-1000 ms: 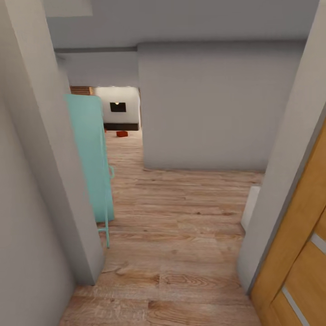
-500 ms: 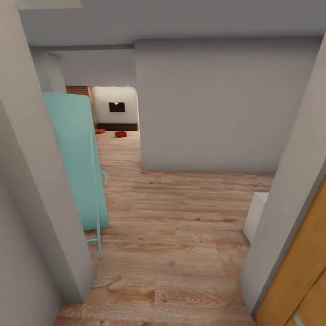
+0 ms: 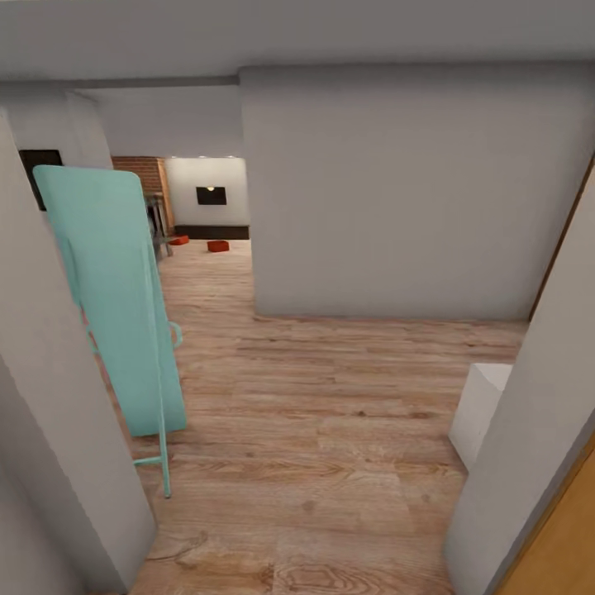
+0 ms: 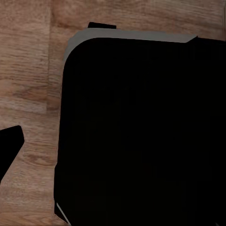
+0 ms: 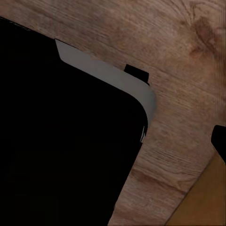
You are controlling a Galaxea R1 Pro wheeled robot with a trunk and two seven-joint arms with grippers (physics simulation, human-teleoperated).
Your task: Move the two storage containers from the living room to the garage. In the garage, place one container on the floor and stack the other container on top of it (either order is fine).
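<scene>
Far down the hallway, in the head view, the two storage containers sit on the light wood floor of the living room: one orange-red bin [image 3: 218, 245] in the open and another [image 3: 179, 240] to its left, near a brick wall [image 3: 136, 171]. Both are small and distant. The wrist views look down at my black base [image 4: 141, 132] [image 5: 61, 132] over wood planks. A dark tip [image 4: 9, 146] [image 5: 220, 141] pokes in at the edge of each; I cannot tell whether these are fingers.
A tall mint-green panel on thin legs [image 3: 116, 306] leans at the left of the passage beside a grey door jamb [image 3: 49, 430]. A grey wall block [image 3: 397, 190] fills the middle right. A white box [image 3: 483, 409] and a wooden door [image 3: 562, 545] stand at the right.
The whole view has shifted as the camera moved forward through the doorway. The second bin and the brick wall have come into sight, and the wooden door has slid toward the right edge.
</scene>
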